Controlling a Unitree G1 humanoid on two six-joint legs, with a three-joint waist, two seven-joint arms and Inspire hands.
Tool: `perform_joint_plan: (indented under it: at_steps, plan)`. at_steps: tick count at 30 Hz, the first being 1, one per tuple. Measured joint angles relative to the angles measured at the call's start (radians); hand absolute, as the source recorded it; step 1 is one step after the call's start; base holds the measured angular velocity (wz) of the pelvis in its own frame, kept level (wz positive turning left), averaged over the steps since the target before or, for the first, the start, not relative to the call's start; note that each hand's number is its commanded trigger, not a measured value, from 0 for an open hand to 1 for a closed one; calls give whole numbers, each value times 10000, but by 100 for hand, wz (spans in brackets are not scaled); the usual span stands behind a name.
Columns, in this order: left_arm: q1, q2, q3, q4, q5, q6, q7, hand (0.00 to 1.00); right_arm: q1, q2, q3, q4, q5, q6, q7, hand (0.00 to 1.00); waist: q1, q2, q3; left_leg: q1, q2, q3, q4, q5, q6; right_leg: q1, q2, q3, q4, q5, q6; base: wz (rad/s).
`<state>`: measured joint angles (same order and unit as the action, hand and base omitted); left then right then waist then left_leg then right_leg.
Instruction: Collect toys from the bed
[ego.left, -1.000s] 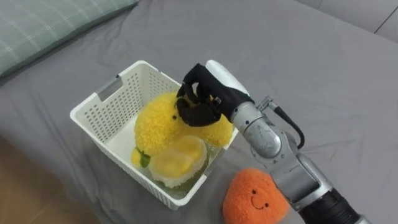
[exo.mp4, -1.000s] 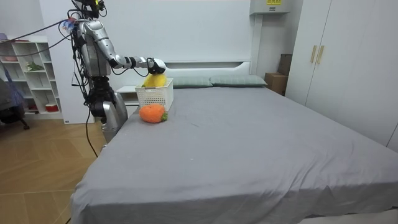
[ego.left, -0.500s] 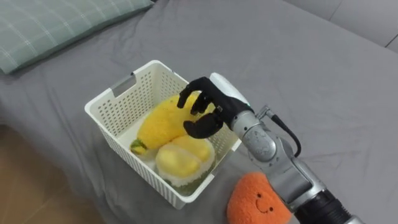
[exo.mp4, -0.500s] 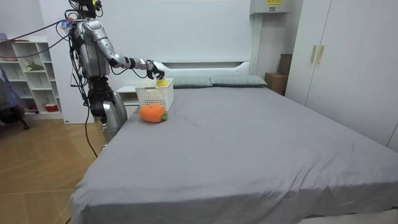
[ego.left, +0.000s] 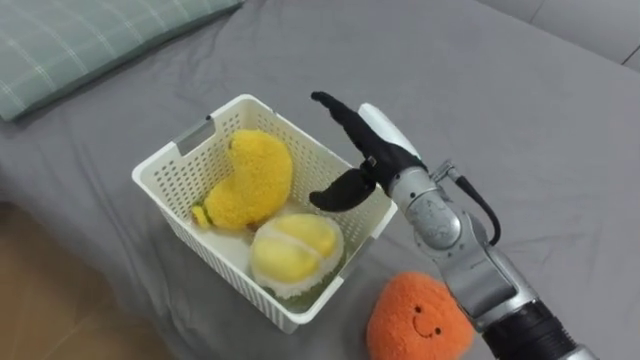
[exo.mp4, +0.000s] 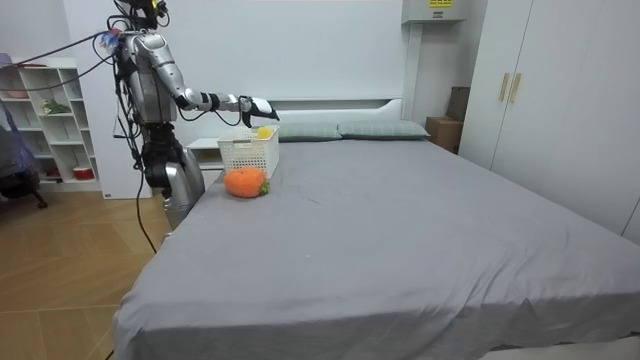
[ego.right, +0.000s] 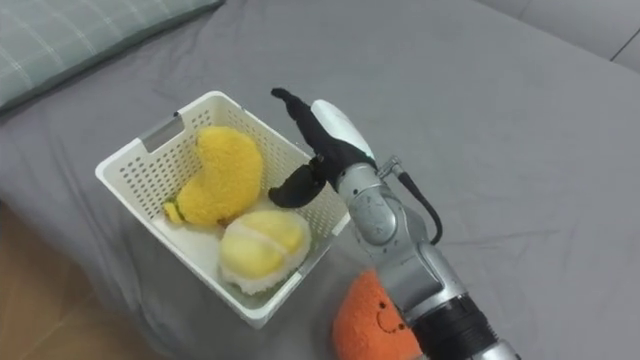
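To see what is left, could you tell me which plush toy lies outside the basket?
The orange smiling plush, beside the white basket; the curved yellow plush and pale round plush lie inside.

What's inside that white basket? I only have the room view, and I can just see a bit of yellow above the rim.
Observer: Two toys lie in the white basket: a yellow plush toy and a pale round plush toy, side by side.
Operator: Is the robot hand holding anything?
Observer: No. The right robot hand is open above the basket's right rim, fingers straight, holding nothing.
Operator: And the orange thing next to the basket?
Observer: It is an orange plush toy with a smiling face, lying on the grey bed by the basket's near right corner, outside the basket.
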<state>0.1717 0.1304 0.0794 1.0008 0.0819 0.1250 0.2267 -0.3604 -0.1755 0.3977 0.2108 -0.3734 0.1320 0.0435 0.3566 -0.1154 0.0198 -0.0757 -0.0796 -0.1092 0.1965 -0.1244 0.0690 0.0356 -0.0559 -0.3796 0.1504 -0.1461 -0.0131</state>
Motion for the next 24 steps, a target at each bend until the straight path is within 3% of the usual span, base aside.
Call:
perform_joint_plan:
  at_steps: [6,15,16,17,20,24]
  plan:
    - [22,43,250,-1,-74,-38,78,0,83,-383,-179,-14,651,-267,-455,0,-278,75,-44,214,66,299,-157,1,7,38,-2,280,6,0,2,-15]
    - [221,20,429,16,-360,-160,287,0,2155,-645,-1576,-348,1436,-459,-1301,0,-1114,91,-187,583,167,781,-340,-24,26,182,57,793,28,6,6,-16]
    - [239,7,451,-3,-356,-164,286,0,2451,-630,-1806,-348,1478,-459,-1301,0,-1365,128,-197,594,169,799,-339,-27,28,188,55,809,36,8,7,-7]
    - [222,-11,470,-14,-342,-191,286,0,2666,-622,-2042,-343,1557,-459,-1312,0,-1588,179,-193,596,170,810,-355,-30,31,189,55,837,49,12,10,-5]
    - [217,-31,473,18,-362,-302,286,0,3040,-635,-2544,-218,1913,-467,-1506,0,-1825,328,-160,710,209,1021,-435,-36,33,182,81,1073,96,18,9,-21]
    - [347,-34,503,23,-340,-502,288,0,3474,-670,-2901,-218,1931,-475,-1602,0,-1949,442,-152,828,277,1326,-442,-103,45,147,124,1349,181,19,8,-25]
